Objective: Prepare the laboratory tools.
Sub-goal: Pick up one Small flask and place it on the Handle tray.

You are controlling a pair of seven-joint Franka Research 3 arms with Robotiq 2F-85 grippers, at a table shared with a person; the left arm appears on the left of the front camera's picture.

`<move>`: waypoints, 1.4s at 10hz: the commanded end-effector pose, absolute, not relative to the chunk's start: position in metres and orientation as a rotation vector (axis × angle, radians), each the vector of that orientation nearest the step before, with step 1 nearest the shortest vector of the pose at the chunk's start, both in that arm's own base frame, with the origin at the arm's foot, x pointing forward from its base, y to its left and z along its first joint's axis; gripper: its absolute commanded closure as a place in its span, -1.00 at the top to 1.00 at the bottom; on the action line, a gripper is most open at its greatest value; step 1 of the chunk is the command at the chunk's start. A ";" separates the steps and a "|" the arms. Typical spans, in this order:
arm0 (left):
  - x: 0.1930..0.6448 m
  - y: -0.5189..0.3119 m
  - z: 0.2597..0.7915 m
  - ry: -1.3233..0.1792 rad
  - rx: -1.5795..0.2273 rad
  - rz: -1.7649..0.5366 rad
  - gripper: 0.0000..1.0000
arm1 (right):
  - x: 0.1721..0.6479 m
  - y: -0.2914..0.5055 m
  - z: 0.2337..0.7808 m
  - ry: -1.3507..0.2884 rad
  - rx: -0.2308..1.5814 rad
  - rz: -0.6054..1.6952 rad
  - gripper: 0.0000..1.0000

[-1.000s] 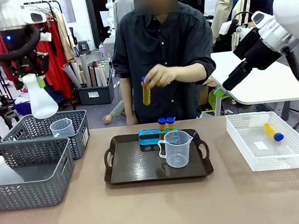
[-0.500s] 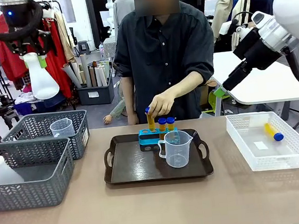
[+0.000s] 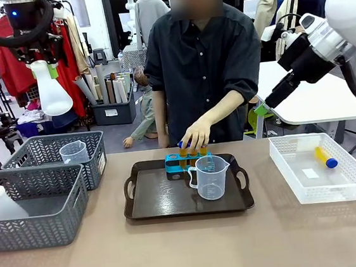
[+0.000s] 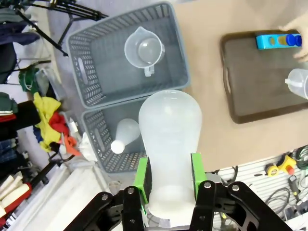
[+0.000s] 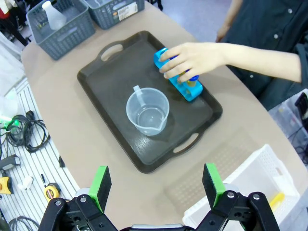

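Note:
High at the left, my left gripper (image 3: 42,63) is shut on the neck of a translucent white conical flask (image 3: 53,95), which hangs bottom down. In the left wrist view the flask (image 4: 170,130) sits between the green pads (image 4: 142,179). On the dark tray (image 3: 160,202) stand a blue rack (image 3: 173,164) and a clear handled beaker (image 3: 209,178). The person's hand (image 3: 197,134) rests on the blue-capped tubes in the rack (image 5: 191,90). One more tube (image 3: 326,157) lies in the white lattice tray. My right gripper (image 5: 156,185) is open, high up, to the right of the dark tray.
Two grey mesh baskets stand at the left: the far basket (image 3: 94,156) holds a beaker (image 3: 73,151), the near basket (image 3: 53,217) a white flask (image 3: 4,204). The white lattice tray (image 3: 355,185) is at the right. Bare tabletop lies along the near edge.
The person has lowered a tube from chest height into the rack. My left gripper has lifted the flask higher and slightly right. The right arm has not moved.

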State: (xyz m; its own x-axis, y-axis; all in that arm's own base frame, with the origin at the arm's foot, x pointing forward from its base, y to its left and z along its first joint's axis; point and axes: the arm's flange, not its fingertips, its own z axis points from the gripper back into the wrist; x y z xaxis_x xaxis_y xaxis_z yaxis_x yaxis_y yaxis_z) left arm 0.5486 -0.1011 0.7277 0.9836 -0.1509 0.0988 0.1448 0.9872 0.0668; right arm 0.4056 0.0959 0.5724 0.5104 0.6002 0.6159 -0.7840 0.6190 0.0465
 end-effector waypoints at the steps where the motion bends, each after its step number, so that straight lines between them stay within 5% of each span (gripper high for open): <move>1: 0.545 -0.100 0.732 -0.110 0.059 -0.136 -1.00 | 0.406 0.096 0.574 -0.606 0.365 0.854 1.00; 10: 0.548 -0.101 0.729 -0.106 0.059 -0.148 -1.00 | 0.406 0.096 0.574 -0.606 0.365 0.854 1.00; 14: 0.536 -0.169 0.715 -0.125 0.060 -0.271 -1.00 | 0.406 0.096 0.574 -0.606 0.365 0.854 1.00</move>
